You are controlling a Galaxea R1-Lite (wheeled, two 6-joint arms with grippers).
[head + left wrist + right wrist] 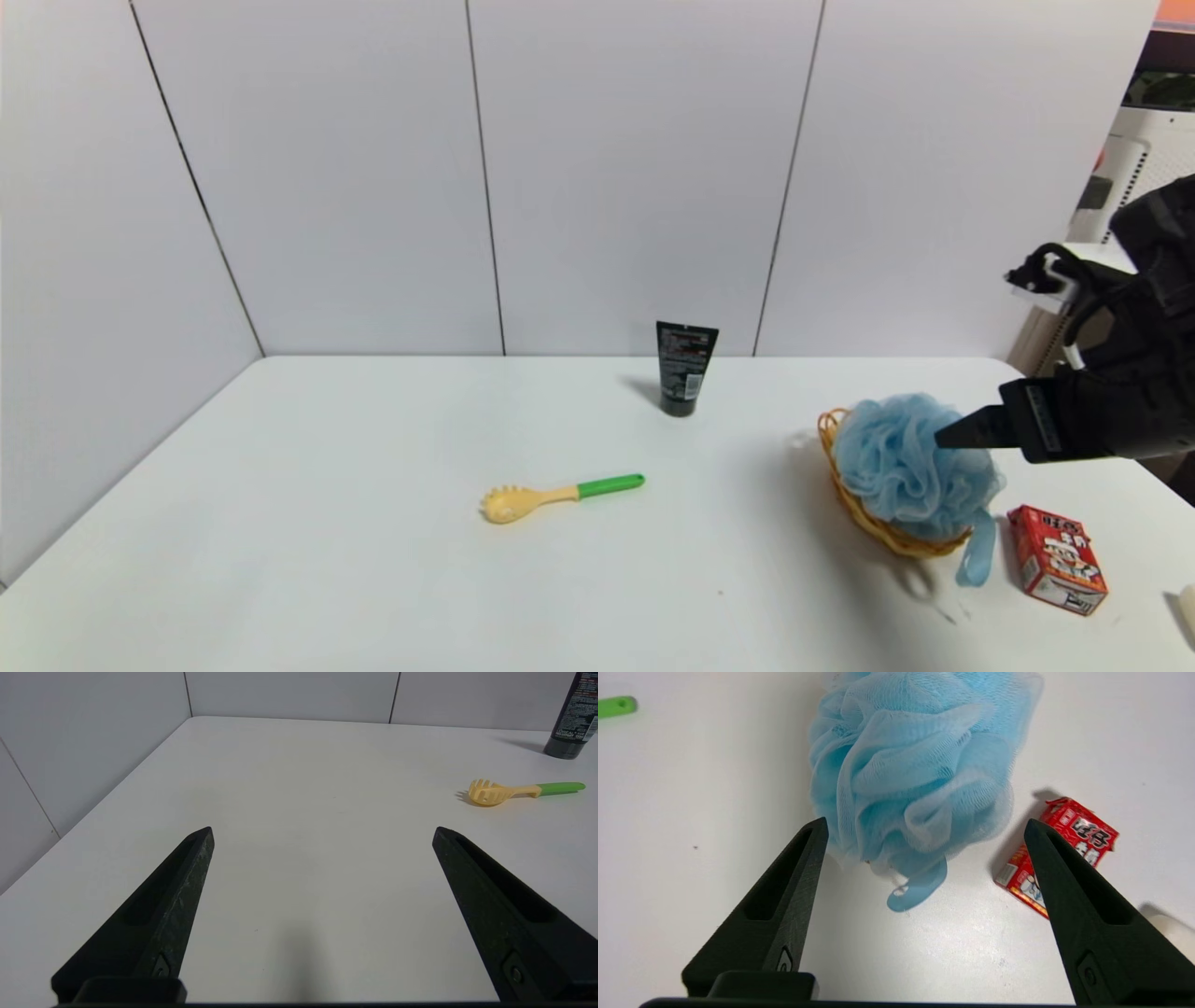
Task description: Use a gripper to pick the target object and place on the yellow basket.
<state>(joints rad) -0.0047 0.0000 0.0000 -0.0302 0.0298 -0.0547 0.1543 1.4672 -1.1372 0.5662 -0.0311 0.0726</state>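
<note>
Head view: white table [373,523] against white wall panels [616,168]; right tool [943,437] spread apart above pouf [906,471].

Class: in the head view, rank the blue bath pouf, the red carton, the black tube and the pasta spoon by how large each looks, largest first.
1. Blue bath pouf, clearly largest.
2. Pasta spoon: longest after it, but thin.
3. Red carton, then black tube: the carton looks clearly larger.

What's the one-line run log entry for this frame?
right gripper: open, above pouf | blue pouf: in yellow basket, released | left gripper: open, idle over table | phase: place done
</note>
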